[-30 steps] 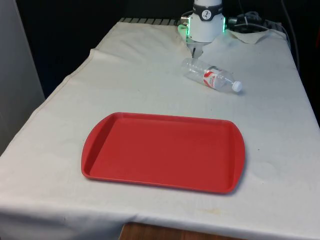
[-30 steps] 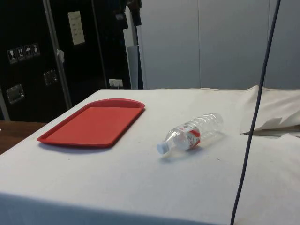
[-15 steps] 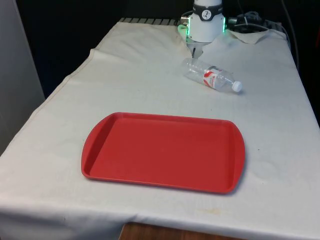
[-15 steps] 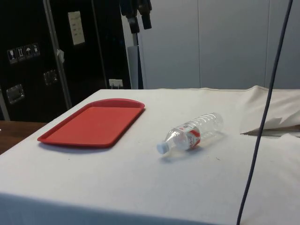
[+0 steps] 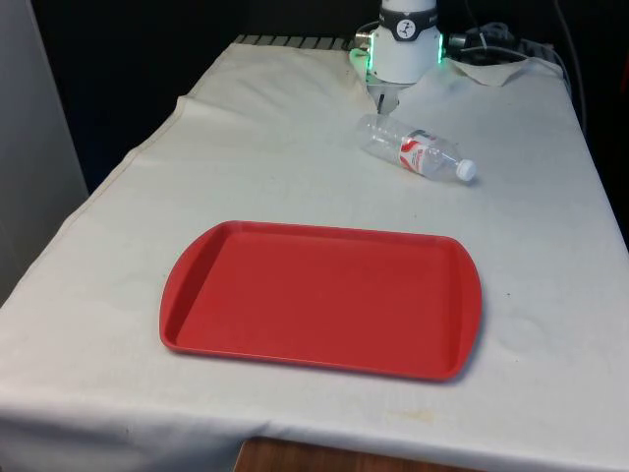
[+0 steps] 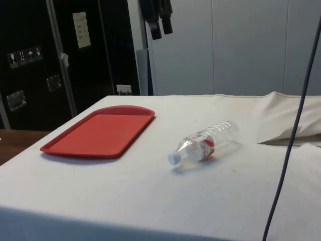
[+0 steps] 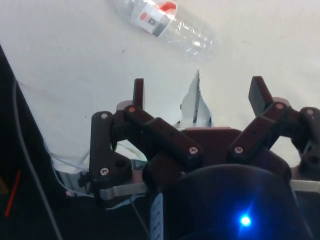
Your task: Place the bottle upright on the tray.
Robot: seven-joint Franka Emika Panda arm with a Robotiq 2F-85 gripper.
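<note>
The gripper (image 6: 159, 22), fingers spread and empty, hangs at the side view's top, high above the bottle (image 6: 205, 141) lying on its side lower right, cap toward the camera.

White-clothed table (image 5: 246, 147), red tray (image 5: 319, 298), bottle (image 5: 417, 148) lying sideways

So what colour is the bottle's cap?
White. The cap on the lying bottle shows best in the side view.
</note>
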